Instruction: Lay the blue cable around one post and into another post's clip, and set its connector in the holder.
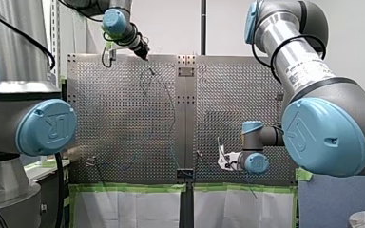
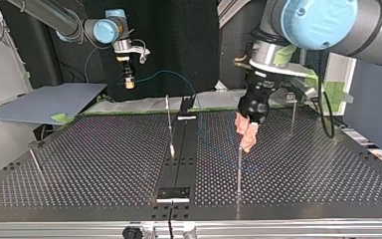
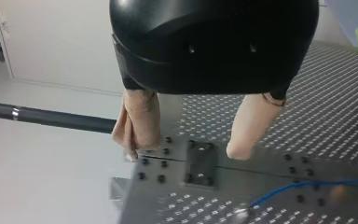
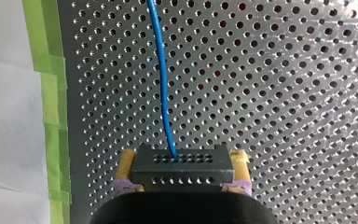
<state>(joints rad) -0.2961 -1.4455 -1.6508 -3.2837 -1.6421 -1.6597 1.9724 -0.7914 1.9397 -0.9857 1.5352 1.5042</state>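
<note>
My right pincer is clenched on the dark connector, with yellow pads at either end. It is held above the perforated counter near its green-taped edge. The blue cable runs from the connector out over the counter. My left pincer hangs released over the counter, its beige pads apart and grasping nothing.

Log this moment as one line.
left tool: open, empty | right tool: shut on connector | blue cable: runs from connector over perforated table
</note>
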